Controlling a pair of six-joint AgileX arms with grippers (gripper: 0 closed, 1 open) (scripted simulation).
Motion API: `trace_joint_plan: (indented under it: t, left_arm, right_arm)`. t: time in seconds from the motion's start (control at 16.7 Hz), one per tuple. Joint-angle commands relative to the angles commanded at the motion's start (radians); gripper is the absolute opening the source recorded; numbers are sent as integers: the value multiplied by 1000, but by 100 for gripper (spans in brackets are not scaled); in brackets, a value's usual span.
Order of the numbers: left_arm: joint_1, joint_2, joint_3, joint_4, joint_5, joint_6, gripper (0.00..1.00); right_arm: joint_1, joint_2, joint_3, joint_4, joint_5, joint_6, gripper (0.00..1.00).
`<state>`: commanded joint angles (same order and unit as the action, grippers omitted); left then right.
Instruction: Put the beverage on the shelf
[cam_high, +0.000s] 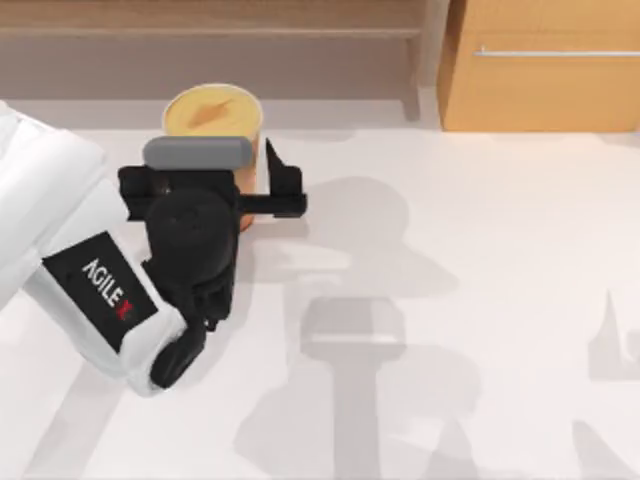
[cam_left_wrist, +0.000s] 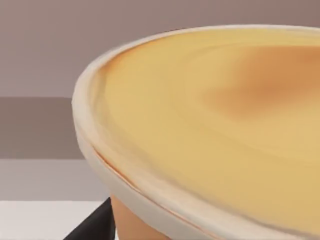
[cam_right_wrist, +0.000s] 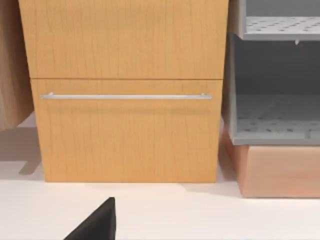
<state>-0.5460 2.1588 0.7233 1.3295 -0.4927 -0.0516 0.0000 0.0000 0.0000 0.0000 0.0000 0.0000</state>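
Note:
The beverage (cam_high: 212, 115), an orange-tan cup with a creamy yellow top and pale rim, stands upright just in front of the shelf (cam_high: 210, 32) at the table's back left. My left gripper (cam_high: 210, 185) is open around the cup's body from the near side. One black finger (cam_high: 285, 190) stands just off the cup's right flank, and the wrist hides the other. In the left wrist view the beverage's top (cam_left_wrist: 220, 125) sits very close, with a dark finger (cam_left_wrist: 92, 227) beside its wall. My right gripper (cam_right_wrist: 100, 222) is a dark corner low in the right wrist view, facing the cabinet.
An orange-tan cabinet (cam_high: 545, 70) with a silver bar handle (cam_right_wrist: 125, 96) stands at the back right, next to the shelf's grey post (cam_high: 430, 50). Grey perforated racks (cam_right_wrist: 272, 117) on a wooden base sit to the cabinet's side. White tabletop (cam_high: 450, 300) spreads in front.

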Motion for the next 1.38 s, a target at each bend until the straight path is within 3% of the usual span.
trace_joint_plan:
  t: [0.12, 0.9, 1.38]
  left_arm:
    - [0, 0, 0, 0, 0, 0, 100]
    - [0, 0, 0, 0, 0, 0, 2]
    - [0, 0, 0, 0, 0, 0, 0]
  right_arm:
    - [0, 0, 0, 0, 0, 0, 100]
    - [0, 0, 0, 0, 0, 0, 100]
    - [0, 0, 0, 0, 0, 0, 100]
